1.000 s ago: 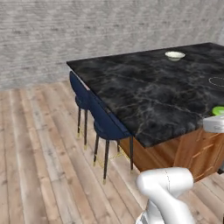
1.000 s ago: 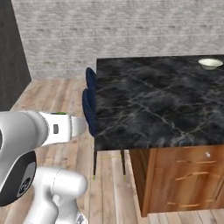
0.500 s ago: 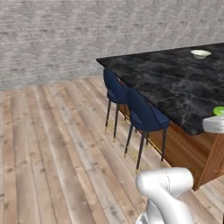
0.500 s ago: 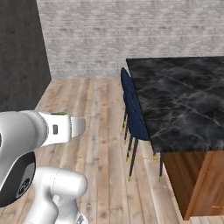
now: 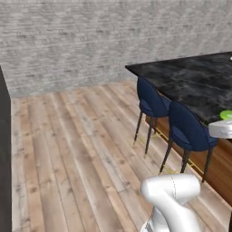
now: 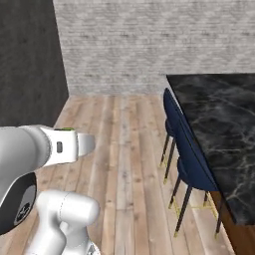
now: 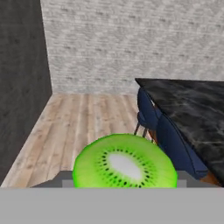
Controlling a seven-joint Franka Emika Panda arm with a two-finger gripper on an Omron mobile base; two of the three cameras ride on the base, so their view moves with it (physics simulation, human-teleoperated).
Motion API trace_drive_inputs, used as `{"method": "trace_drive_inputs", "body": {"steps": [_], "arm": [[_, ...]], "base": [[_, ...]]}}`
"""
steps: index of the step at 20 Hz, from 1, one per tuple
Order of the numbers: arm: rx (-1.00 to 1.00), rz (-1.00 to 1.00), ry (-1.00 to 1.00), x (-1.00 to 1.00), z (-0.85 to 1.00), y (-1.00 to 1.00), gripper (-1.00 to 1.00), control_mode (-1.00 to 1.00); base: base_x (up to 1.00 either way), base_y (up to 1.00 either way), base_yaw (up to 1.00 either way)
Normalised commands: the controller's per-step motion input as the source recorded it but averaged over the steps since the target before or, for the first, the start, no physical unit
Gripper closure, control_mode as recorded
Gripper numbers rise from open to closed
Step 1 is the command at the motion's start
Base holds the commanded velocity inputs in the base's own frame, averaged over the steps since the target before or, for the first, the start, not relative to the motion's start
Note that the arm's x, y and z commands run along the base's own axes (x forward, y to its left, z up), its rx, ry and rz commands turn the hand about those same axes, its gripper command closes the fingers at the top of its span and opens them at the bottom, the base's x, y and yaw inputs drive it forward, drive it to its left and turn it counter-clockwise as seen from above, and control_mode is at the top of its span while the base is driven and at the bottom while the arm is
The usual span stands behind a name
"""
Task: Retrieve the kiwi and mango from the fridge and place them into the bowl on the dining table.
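The kiwi, cut face bright green with a pale core, sits low in the hand view, right in front of the camera and hiding the fingertips. Its green edge also shows at the right edge of the left base view, on top of my gripper, which is shut on it. The dining table with its black veined marble top lies to the right, also in the hand view. A tall dark grey side wall stands at the left. The bowl and the mango are out of view.
Two navy chairs on thin dark legs stand along the table's near side, one behind the other. Wooden plank floor stretches to a grey brick wall at the back.
The whole picture has swung: the base turned left, so the table and chairs slid right, the bowl left the view, and the dark side wall came in at the left. The kiwi stays gripped.
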Motion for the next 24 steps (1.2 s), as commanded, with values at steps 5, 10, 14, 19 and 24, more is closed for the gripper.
{"method": "trace_drive_inputs", "body": {"steps": [5, 10, 14, 19, 24], "arm": [[0.0, 0.0, 0.0, 0.0, 0.0, 0.0, 1.0, 1.0], [0.0, 0.0, 0.0, 0.0, 0.0, 0.0, 1.0, 1.0], [0.0, 0.0, 0.0, 0.0, 0.0, 0.0, 1.0, 1.0], [0.0, 0.0, 0.0, 0.0, 0.0, 0.0, 1.0, 1.0], [0.0, 0.0, 0.0, 0.0, 0.0, 0.0, 1.0, 1.0]], "base": [[1.0, 0.14, 0.0], [1.0, 0.11, 0.0], [1.0, 0.19, -0.03], [1.0, 0.06, -0.11], [1.0, 0.05, -0.29]]}}
